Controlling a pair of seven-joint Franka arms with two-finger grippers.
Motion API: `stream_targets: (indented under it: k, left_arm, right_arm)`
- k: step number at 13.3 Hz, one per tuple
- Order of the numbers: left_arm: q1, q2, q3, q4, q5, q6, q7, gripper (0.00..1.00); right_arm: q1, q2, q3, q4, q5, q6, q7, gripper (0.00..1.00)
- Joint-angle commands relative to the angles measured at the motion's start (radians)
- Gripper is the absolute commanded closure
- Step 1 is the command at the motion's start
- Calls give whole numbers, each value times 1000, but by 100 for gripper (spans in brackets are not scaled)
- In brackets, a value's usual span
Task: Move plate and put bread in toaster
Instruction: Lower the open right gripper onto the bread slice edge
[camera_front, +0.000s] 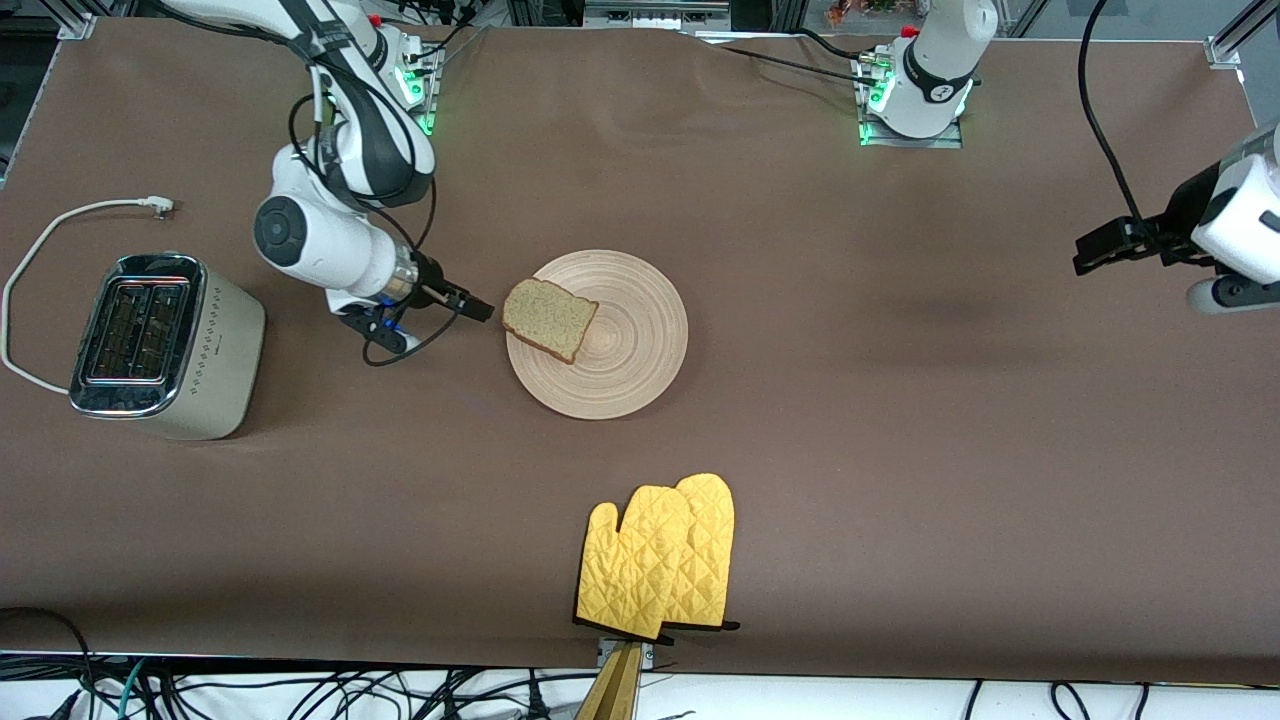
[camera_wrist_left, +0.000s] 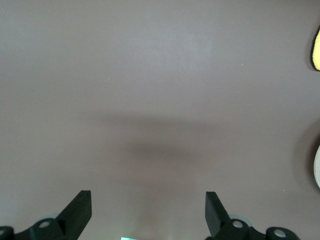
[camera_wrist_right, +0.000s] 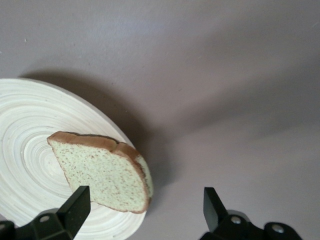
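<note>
The round beige wooden plate (camera_front: 625, 345) lies mid-table. The bread (camera_front: 550, 318) slice lies on the plate's edge toward the right arm's end, overhanging the rim a little. My right gripper (camera_front: 472, 303) is open and empty, low beside that edge, just short of the bread. In the right wrist view the bread (camera_wrist_right: 105, 175) and plate (camera_wrist_right: 30, 135) sit just ahead of my right gripper (camera_wrist_right: 145, 210), toward one finger. The cream toaster (camera_front: 160, 345) stands at the right arm's end, slots up. My left gripper (camera_front: 1095, 252) waits open and empty over the left arm's end, over bare cloth in its wrist view (camera_wrist_left: 148, 212).
A pair of yellow oven mitts (camera_front: 660, 560) lies near the table's front edge, nearer the camera than the plate. The toaster's white cord (camera_front: 50, 235) loops on the table beside the toaster. Brown cloth covers the table.
</note>
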Motion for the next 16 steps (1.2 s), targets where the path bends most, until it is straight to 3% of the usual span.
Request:
stream_targets:
  k: [1, 10, 11, 13, 14, 16]
  left_arm:
    - [-11, -7, 7, 1, -25, -5, -13, 0]
    - [5, -7, 7, -2, -39, -1, -30, 0]
    - [6, -4, 9, -2, -39, -2, -28, 0]
    - [9, 1, 10, 19, -29, -10, -21, 0]
    - [11, 1, 10, 19, -26, -10, -21, 0]
    - [9, 12, 10, 21, -22, -10, -25, 0]
  right_arm:
    - [-13, 31, 37, -25, 24, 68, 17, 0]
    - [33, 132, 43, -25, 23, 161, 17, 0]
    - [33, 132, 41, -25, 23, 160, 16, 9]
    - [33, 132, 43, -23, 23, 154, 17, 54]
    - [33, 131, 43, -22, 23, 154, 17, 69]
    - [33, 129, 43, -19, 23, 152, 19, 85]
